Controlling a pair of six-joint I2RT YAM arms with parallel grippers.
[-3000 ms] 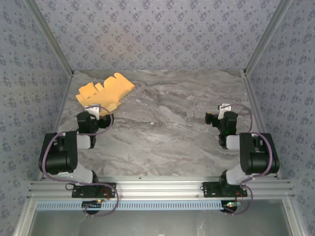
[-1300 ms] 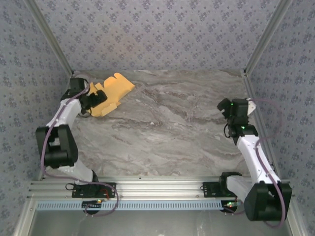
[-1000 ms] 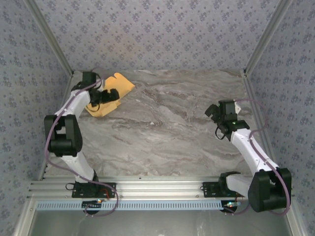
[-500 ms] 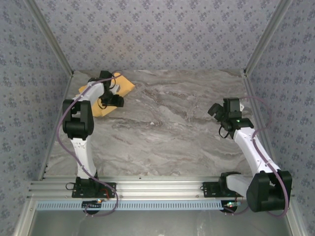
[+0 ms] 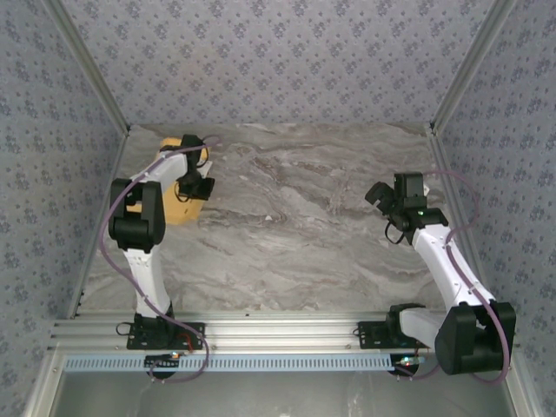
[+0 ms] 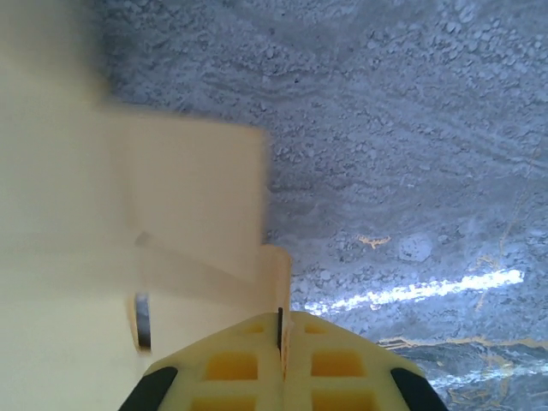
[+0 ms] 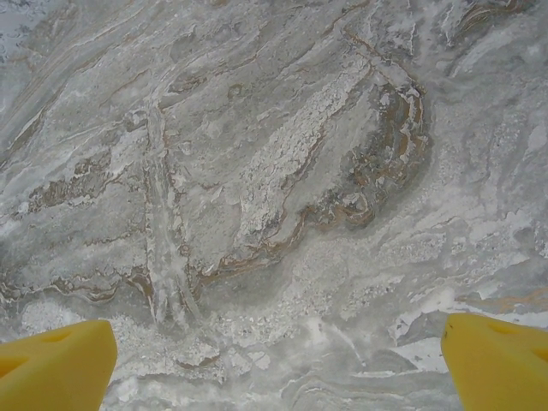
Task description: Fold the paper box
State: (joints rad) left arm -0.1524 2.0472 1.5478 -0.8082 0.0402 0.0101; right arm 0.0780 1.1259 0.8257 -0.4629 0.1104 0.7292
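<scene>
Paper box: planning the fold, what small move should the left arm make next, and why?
Probably drag the paper box toward the middle of the table: the left gripper is shut on its edge in the far left corner, far from the open right gripper.

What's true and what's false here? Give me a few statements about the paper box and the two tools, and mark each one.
1. The left tool is shut on an edge of the paper box. True.
2. The right tool also grips the paper box. False: its fingers stand wide apart over the bare marble table and hold nothing.
3. The paper box sits at the far left of the table. True.
4. The two tools touch each other. False: they are well apart, one on each side of the table.
5. The paper box is blue. False: it is yellow-orange card.
</scene>
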